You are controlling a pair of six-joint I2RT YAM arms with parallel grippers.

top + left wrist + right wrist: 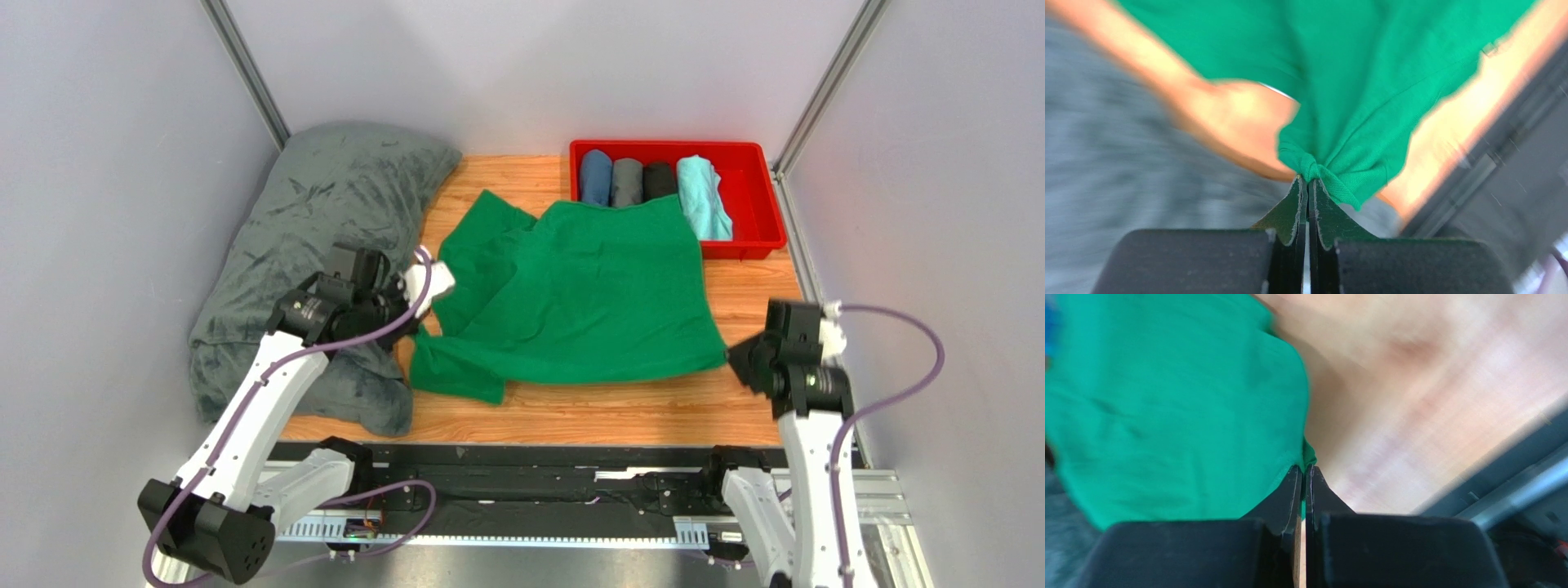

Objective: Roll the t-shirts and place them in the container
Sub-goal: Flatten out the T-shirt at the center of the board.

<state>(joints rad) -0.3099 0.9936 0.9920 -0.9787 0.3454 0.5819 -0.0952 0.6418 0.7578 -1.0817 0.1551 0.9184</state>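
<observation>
Green cotton short-sleeved t-shirt (589,294) held up over wooden desk (613,410), left tool (1309,179) pinching its edge at nine o'clock, right tool (1304,470) pinching its corner at four o'clock

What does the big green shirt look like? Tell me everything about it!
The green t-shirt is plain, bright green and looks like soft cotton, with short sleeves. It is held spread but rumpled above the wooden table, its left side folded over in creases. Its far edge reaches the front of the red bin. The left fingers are shut on a bunched bit of its left edge, and the right fingers pinch its near right corner.
</observation>
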